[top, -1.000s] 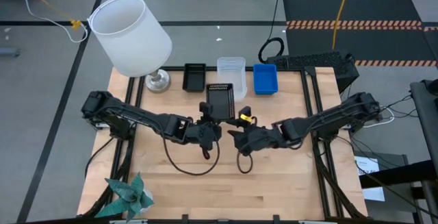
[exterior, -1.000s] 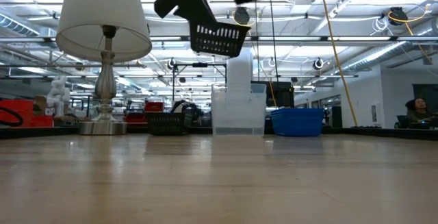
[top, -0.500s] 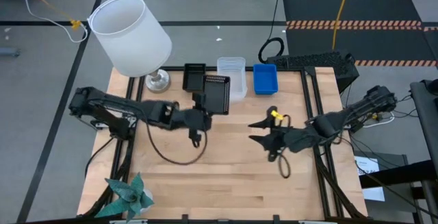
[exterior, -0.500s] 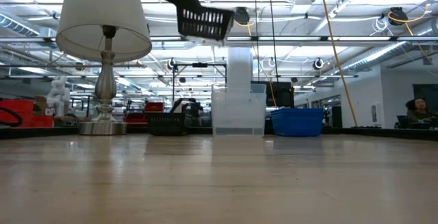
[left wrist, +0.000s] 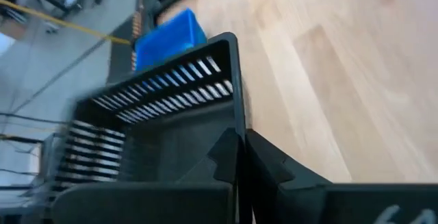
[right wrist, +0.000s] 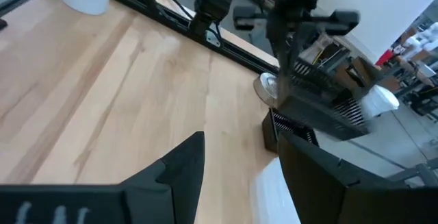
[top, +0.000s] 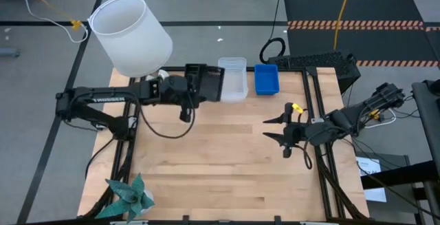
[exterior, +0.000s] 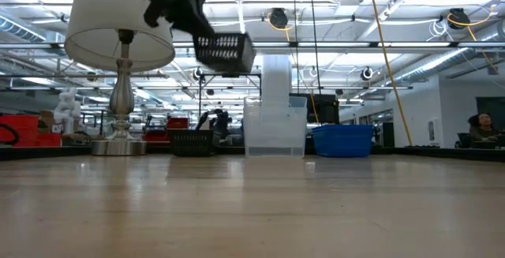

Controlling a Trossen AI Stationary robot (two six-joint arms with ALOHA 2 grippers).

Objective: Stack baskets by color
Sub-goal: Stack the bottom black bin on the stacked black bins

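A black slatted basket (top: 212, 84) hangs in the air at the table's far edge, with my left gripper (top: 196, 91) shut on it. It hovers just right of a second black basket (top: 194, 73) that stands on the table, also in the low view (exterior: 189, 141). A clear stack (top: 232, 79) and a blue basket (top: 266, 78) stand further right in the same row. At mid right my right gripper (top: 270, 129) is open, holding nothing. My left gripper pinches one side wall of the black basket at its rim (left wrist: 236, 125), one finger (left wrist: 224, 161) inside the basket and one (left wrist: 270, 168) outside. The fingers come from the table's left, slanting downward. The basket (exterior: 225, 53) is lifted clear of the table and slightly tilted.
A big white lamp (top: 130, 36) stands at the far left corner, its base (top: 158, 80) close to the black basket on the table. A teal-leaved potted plant stands at the near left. The wooden tabletop (top: 220, 163) is bare in the middle.
My left gripper has carried the black basket from the table's middle toward the far edge and leftward, turning it, until it hangs beside the black basket on the table. My right gripper has drawn back toward the table's right edge, staying open.
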